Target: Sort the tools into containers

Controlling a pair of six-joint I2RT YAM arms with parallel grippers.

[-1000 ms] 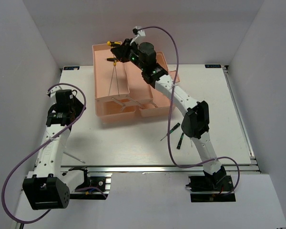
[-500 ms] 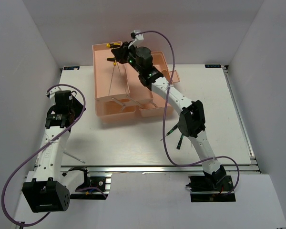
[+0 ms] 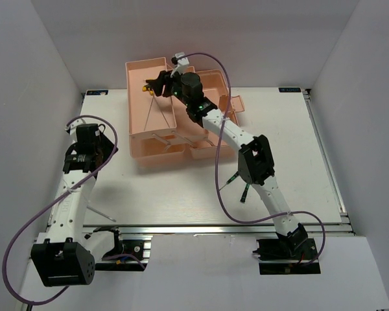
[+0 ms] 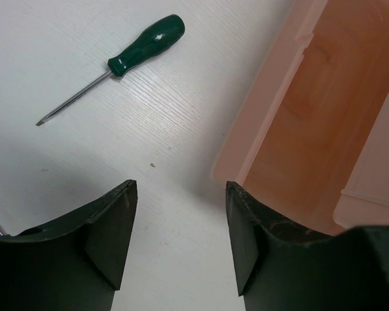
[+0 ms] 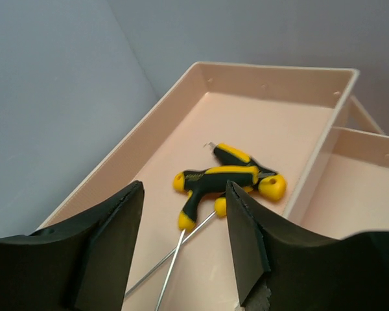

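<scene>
Where rods (image 5: 223, 175) cross (yellow-and-black handles), a pink tray (image 5: 272, 67) holds them.

arms (image 3: 71, 202): white links, black joints | cables (image 3: 207, 54): purple | fingers (image 4: 110, 240): black wedges

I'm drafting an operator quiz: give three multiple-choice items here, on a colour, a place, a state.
1. Handle of the screwdriver on the table: A green, B red, C blue.
2. The yellow-and-black tools lie: A on the table, B in the toolbox tray, C in a bucket.
3. The right gripper is: A shut on a tool, B shut, empty, C open, empty.
Key: A, left wrist view shows green; B, they rest on the tray floor; C, jaws apart above them.
</scene>
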